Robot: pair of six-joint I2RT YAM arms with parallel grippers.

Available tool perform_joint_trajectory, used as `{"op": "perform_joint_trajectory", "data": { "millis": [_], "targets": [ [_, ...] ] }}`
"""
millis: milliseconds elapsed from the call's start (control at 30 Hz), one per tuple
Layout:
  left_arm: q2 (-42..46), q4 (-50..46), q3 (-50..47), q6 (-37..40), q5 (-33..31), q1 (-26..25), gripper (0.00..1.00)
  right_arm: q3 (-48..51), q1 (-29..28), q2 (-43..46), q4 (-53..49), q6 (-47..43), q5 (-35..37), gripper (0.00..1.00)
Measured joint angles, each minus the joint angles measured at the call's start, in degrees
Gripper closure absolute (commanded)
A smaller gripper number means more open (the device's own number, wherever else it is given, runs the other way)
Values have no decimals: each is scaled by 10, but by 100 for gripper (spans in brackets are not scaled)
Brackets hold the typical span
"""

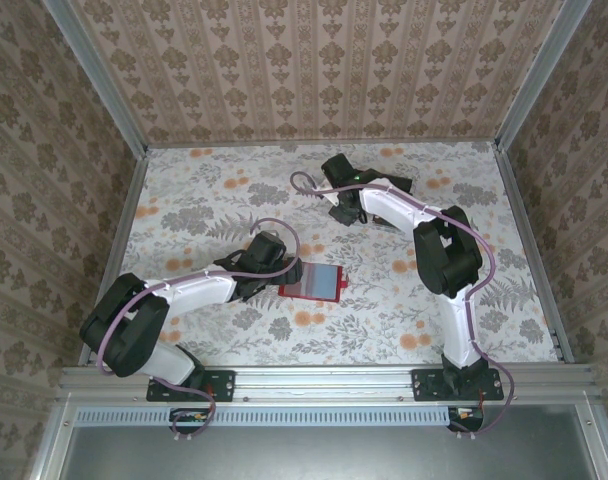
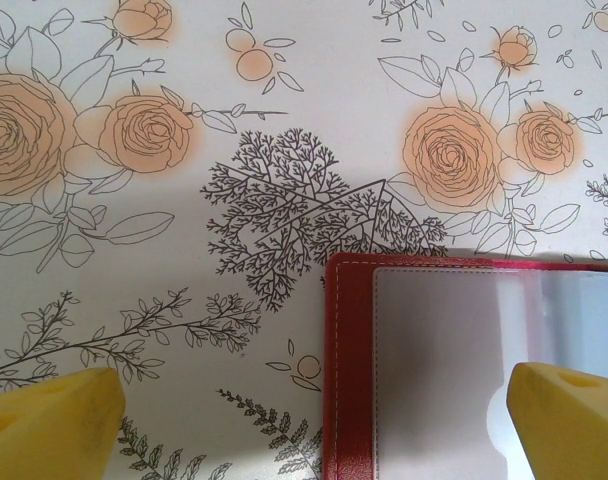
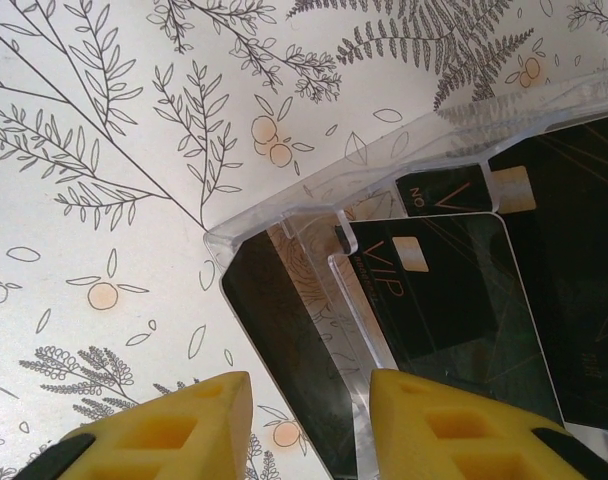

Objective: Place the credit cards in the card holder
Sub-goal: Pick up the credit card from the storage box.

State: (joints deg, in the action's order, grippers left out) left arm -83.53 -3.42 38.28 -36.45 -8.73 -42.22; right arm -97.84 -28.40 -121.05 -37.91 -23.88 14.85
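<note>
The credit cards (image 3: 434,300) lean in a clear stand (image 3: 314,205), beyond the card holder (image 1: 311,283) and to its right on the bench (image 1: 214,190). My right pincer (image 3: 309,425) is the nearer one. It sits half spread astride the leftmost card's near end, and the card's long axis runs away from it. I cannot tell whether it is touching the card. The right arm is stretched far out with the wrist bent down. The left pincer (image 2: 309,430) hangs fully spread over the holder's edge.

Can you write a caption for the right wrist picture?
Right claw hovering over black cards in a clear stand.
</note>
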Motion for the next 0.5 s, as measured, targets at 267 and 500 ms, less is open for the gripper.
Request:
{"op": "perform_joint_trajectory", "data": {
  "millis": [267,500],
  "targets": [
    [0,0,0,0,0,0,0,14,-3,0,0,-4,14,63],
    [0,0,0,0,0,0,0,28,-3,0,1,-15,34,71]
  ]
}}
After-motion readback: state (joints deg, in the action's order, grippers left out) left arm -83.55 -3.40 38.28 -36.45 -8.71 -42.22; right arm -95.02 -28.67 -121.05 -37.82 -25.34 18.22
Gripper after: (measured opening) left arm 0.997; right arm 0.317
